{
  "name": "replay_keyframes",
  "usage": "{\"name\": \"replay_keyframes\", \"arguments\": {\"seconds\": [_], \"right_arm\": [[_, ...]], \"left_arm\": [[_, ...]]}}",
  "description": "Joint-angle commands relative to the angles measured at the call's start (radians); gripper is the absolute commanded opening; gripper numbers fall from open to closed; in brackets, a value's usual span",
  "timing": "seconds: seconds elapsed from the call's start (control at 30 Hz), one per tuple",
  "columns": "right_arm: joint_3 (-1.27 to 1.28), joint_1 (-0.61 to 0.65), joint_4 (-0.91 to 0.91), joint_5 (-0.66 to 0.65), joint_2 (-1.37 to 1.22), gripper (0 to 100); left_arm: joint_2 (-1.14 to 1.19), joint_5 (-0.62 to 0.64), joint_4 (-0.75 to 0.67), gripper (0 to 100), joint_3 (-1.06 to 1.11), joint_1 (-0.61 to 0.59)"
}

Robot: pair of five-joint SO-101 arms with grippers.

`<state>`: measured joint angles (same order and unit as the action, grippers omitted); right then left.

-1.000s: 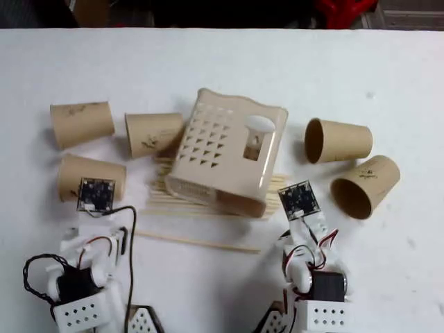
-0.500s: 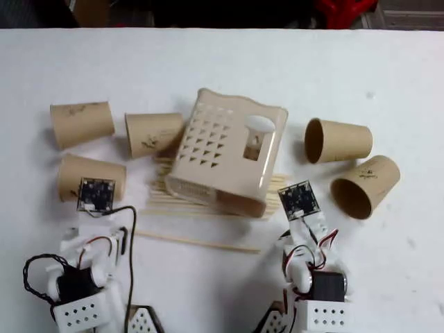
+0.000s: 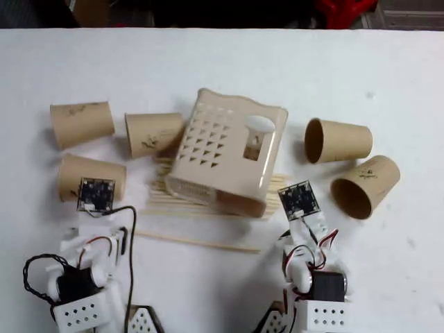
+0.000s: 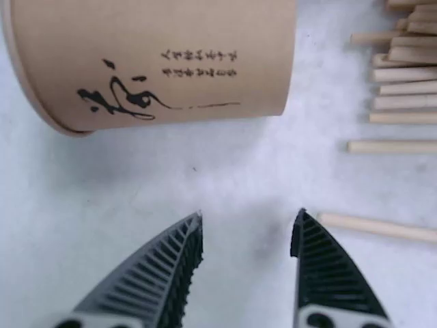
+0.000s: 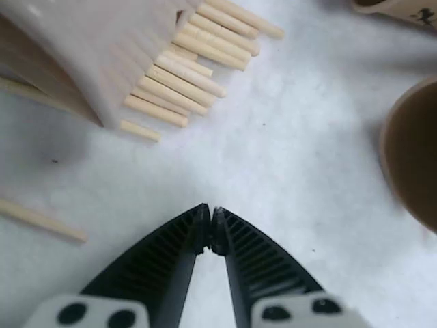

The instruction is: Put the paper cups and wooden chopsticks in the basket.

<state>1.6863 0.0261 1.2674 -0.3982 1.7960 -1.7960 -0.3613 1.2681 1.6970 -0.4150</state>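
Middle of the chopsticks (image 3: pixel 208 202) hidden under the tipped basket (image 3: pixel 229 149), nearest paper cup (image 3: pixel 69 177) partly behind my left wrist camera (image 3: pixel 96 194), its far side cropped in my left wrist view, second cup (image 5: pixel 416 157) cut by my right wrist view's edge

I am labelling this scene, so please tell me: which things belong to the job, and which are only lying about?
Job:
five paper cups
wooden chopsticks
basket

Lying about:
red object beyond the table
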Motion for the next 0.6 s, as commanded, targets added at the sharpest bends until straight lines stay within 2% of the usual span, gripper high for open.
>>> {"name": "replay_keyframes", "arguments": {"seconds": [0.0, 0.57], "right_arm": [[0.005, -0.004, 0.002, -0.011, 0.007, 1.8], [0.005, -0.004, 0.002, -0.011, 0.007, 1.8]], "left_arm": [[-0.004, -0.003, 0.003, 22, -0.003, -0.008], [-0.004, -0.003, 0.003, 22, -0.003, -0.008]]}}
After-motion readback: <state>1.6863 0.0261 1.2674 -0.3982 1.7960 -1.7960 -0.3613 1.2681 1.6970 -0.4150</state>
